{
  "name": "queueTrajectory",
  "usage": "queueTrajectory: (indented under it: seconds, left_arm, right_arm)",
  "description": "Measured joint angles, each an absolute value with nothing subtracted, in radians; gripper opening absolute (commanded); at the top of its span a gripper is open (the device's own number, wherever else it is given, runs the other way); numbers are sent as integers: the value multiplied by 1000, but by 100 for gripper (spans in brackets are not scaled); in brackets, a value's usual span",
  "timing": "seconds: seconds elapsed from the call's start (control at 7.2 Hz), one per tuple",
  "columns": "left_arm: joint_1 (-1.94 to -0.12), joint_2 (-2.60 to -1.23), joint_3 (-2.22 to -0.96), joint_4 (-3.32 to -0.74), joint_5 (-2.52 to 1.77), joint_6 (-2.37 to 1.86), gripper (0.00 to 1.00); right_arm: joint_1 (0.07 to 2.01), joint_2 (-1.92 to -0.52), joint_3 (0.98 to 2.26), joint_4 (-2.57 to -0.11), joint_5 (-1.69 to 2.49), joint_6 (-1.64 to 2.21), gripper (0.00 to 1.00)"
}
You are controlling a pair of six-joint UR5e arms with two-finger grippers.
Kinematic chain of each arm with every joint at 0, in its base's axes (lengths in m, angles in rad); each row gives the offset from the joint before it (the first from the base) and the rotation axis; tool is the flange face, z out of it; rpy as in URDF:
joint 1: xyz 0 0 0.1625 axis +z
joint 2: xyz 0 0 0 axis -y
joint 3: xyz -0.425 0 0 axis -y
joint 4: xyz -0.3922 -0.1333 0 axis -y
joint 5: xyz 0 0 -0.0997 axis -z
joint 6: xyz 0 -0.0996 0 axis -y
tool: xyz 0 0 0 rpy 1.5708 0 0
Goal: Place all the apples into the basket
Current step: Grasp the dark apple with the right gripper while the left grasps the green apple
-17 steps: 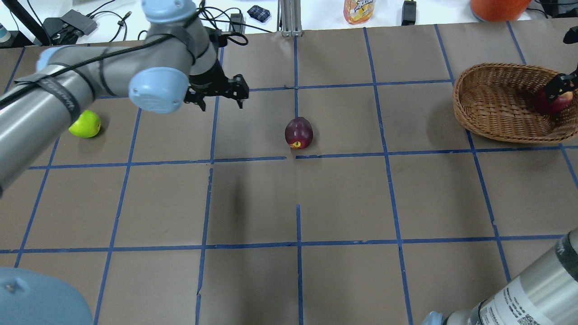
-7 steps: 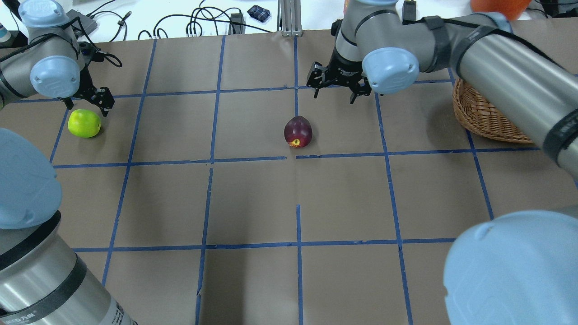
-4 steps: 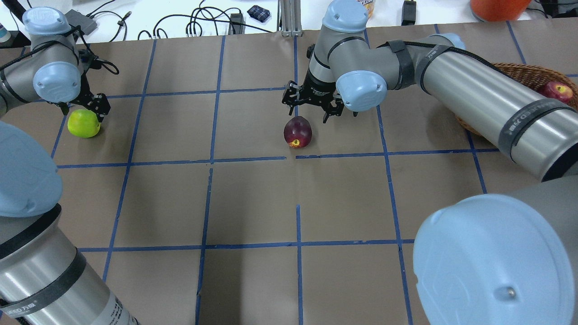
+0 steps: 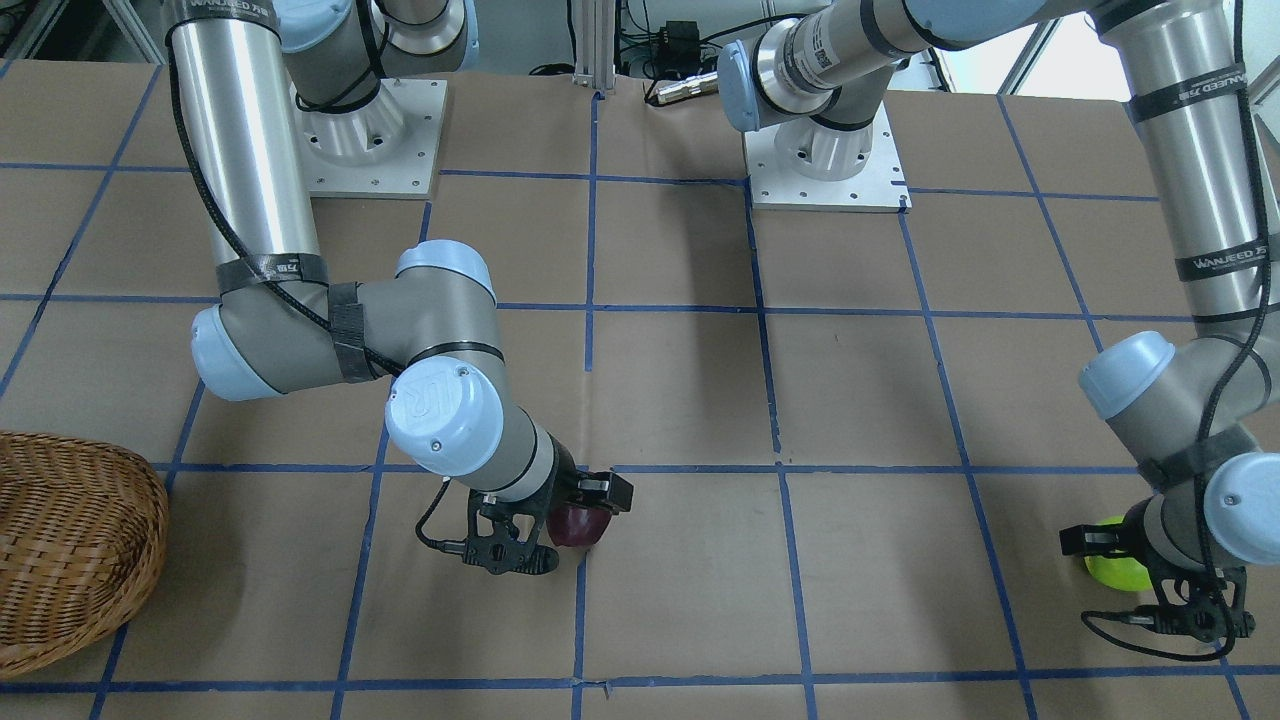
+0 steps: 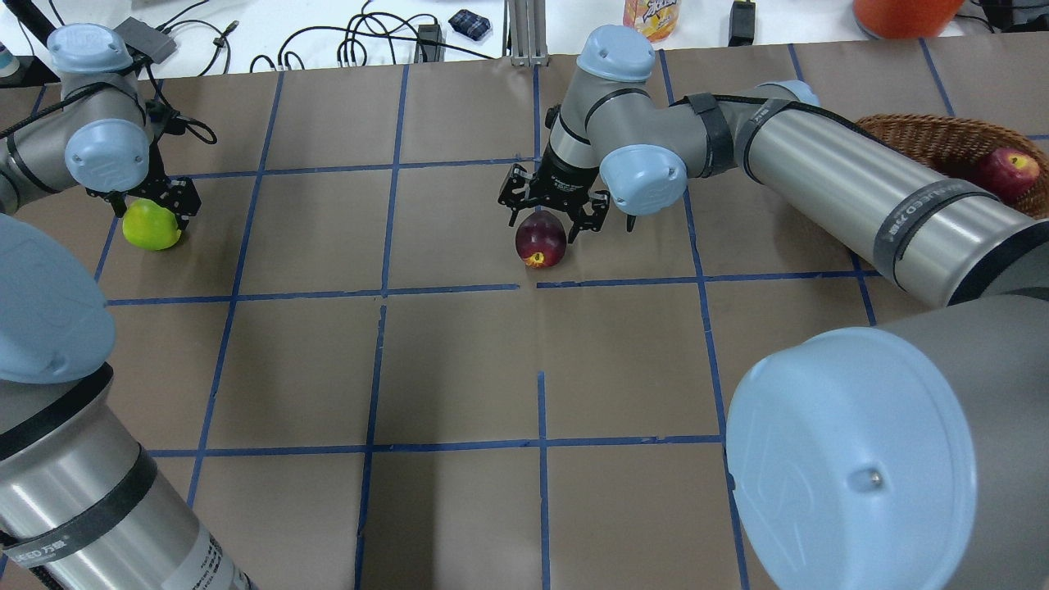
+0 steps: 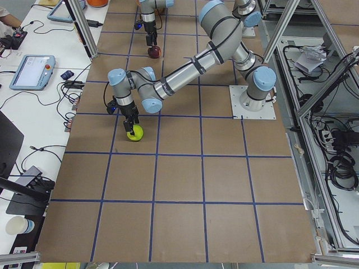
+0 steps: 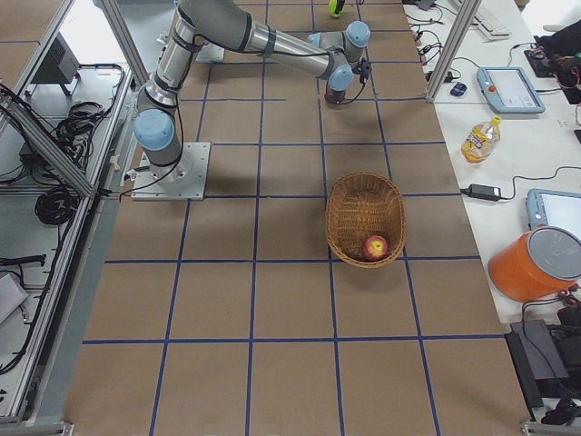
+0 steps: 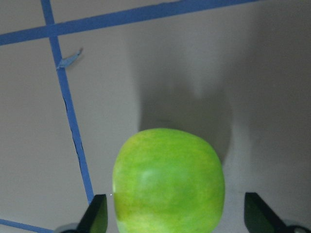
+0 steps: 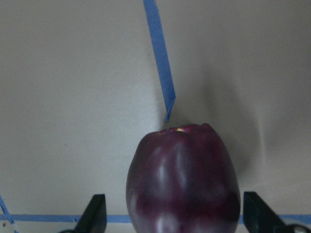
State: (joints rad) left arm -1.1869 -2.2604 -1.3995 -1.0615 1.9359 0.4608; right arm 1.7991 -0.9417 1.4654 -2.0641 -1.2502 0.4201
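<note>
Here two grippers, three apples and one basket are showing.

The left gripper point(image 5: 154, 206) is pointing down at a tilt and standing spread, unclenched, around the green apple point(image 5: 151, 228). Its fingers point(image 8: 98, 213) are flanking the fruit, one on each side, and in the wrist view a gap is showing on the right side. This apple is resting on the table point(image 5: 459, 369) near its far left corner, just beside a blue tape line point(image 8: 73, 126).

The right gripper point(image 5: 549, 224) is likewise pointing down with its jaws spread, gripping nothing. Its fingers point(image 9: 97, 212) are straddling the maroon apple point(image 5: 541, 243). A clear gap is showing on one side; on the other the finger is lying very near the skin, and contact cannot be judged. This apple is sitting on the table near its middle, close to a crossing of tape lines.

The red apple point(image 5: 1005, 172) is lying inside the basket point(image 5: 918, 131), which is standing at the table's right end, well apart from both grippers.

The left arm is folding back on itself, its wrist hanging over the far left corner. The right arm is stretching from its base across the basket's near side, its long forearm reaching toward the centre and its wrist bending downward.
</note>
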Motion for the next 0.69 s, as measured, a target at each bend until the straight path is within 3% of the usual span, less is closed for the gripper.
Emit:
queueTrajectory:
  seconds: [0.14, 0.28, 0.42, 0.56, 0.69]
  left_arm:
    - [-1183, -2269, -1404, -1041, 1935, 461, 100]
    - [-1176, -2276, -1413, -1016, 1935, 462, 100]
    - [-1170, -2278, -1416, -1006, 1935, 465, 83]
    - [-1168, -2277, -1417, -1003, 1934, 474, 57]
    - [-1169, -2274, -1418, -1007, 1933, 491, 50]
  right_arm:
    - [1799, -929, 1467, -2066, -1244, 418, 100]
    - [1799, -920, 1470, -2066, -1243, 416, 64]
    - [1799, -915, 1472, -2067, -1247, 415, 11]
    - [1799, -916, 1470, -2067, -1256, 417, 0]
    - [1798, -918, 1466, -2067, -1265, 423, 0]
